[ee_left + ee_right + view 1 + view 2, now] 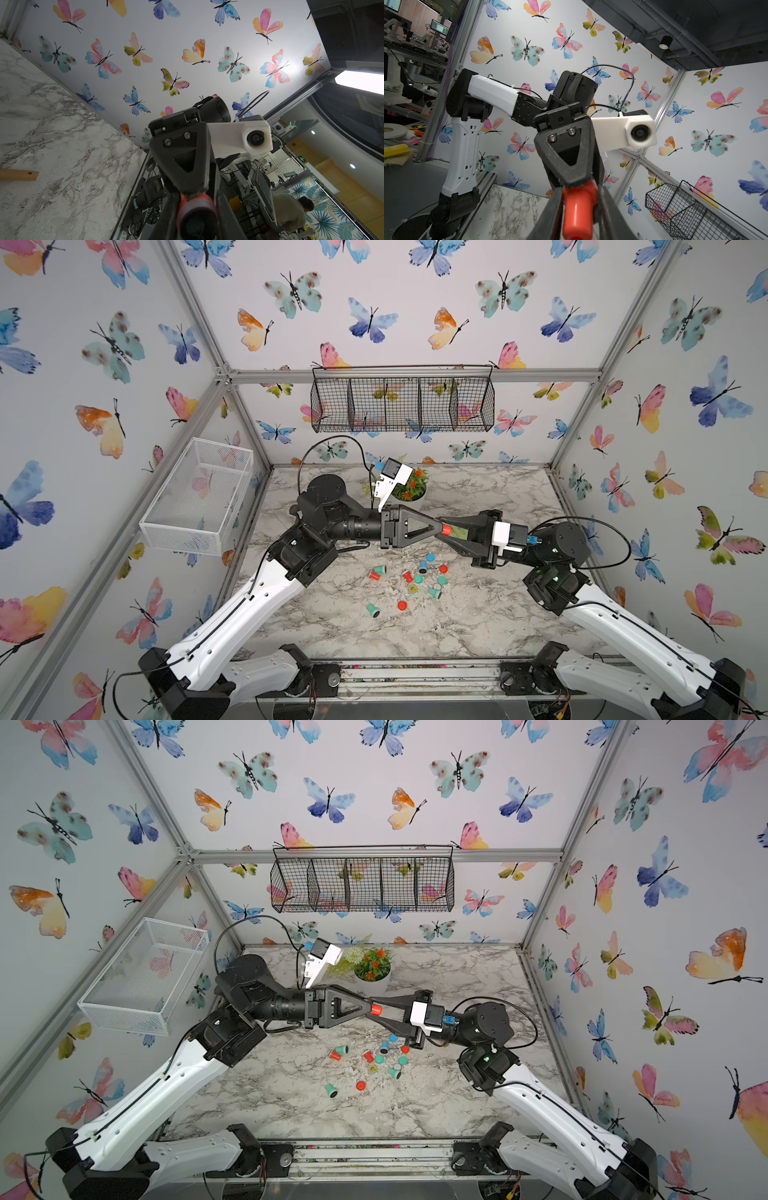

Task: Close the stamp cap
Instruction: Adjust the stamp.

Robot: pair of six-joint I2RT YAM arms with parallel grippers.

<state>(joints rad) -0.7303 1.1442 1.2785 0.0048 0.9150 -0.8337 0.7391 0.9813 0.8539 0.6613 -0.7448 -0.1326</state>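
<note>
Red plastic cylinder stamp (577,216) is midair above marble table (490,614). Right gripper (579,193) is part open around its barrel. Left gripper (439,529) is pressed together on red cap (196,204). Light, rigid, slick: grip mid-barrel and push your cap straight.

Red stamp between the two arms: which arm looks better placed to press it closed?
Probably the right. The right tool has the red stamp lying lengthwise between its fingers, so it could push along it. The left tool, shut, only pinches the flanged end, and looks better suited to holding steady.
</note>
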